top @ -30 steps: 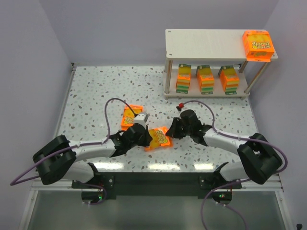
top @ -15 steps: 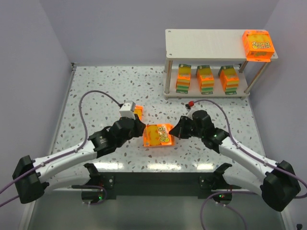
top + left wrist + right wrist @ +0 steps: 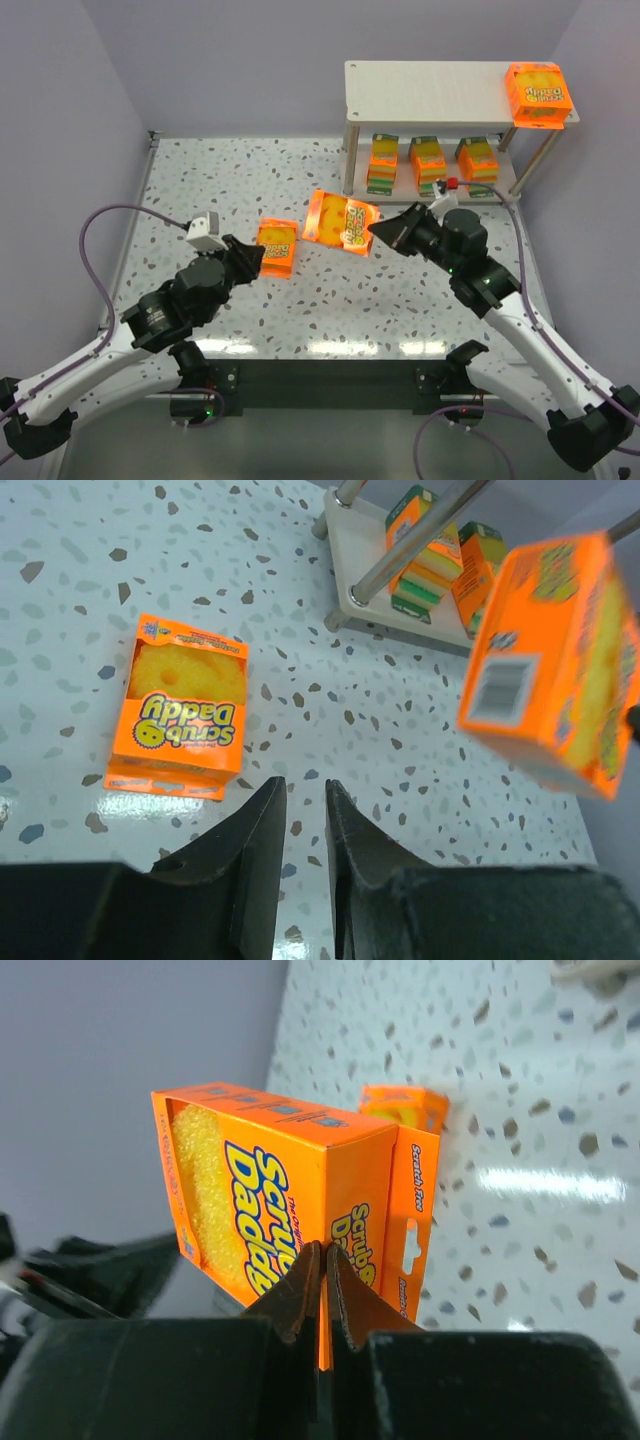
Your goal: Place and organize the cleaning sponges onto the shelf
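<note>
Atop the shelf [image 3: 430, 80], at its right end, a single pack [image 3: 538, 95]; on the lower board, a row of three packs [image 3: 427, 165]. On the table [image 3: 200, 190], before and left of the shelf, a lone pack [image 3: 275, 247]; right of it, a raised pack [image 3: 343, 222] in the right gripper [image 3: 375, 229].

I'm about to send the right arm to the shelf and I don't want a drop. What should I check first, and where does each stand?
1. Right gripper shut on held pack: ok, pinching its edge flap only.
2. Held pack off the table: ok, tilted.
3. Room on shelf top board: ok, bare left of top pack.
4. Lower tier: three lower packs upright; room for another, cannot tell.
5. Left gripper out of the way: ok, slightly open, empty, near table pack.
</note>
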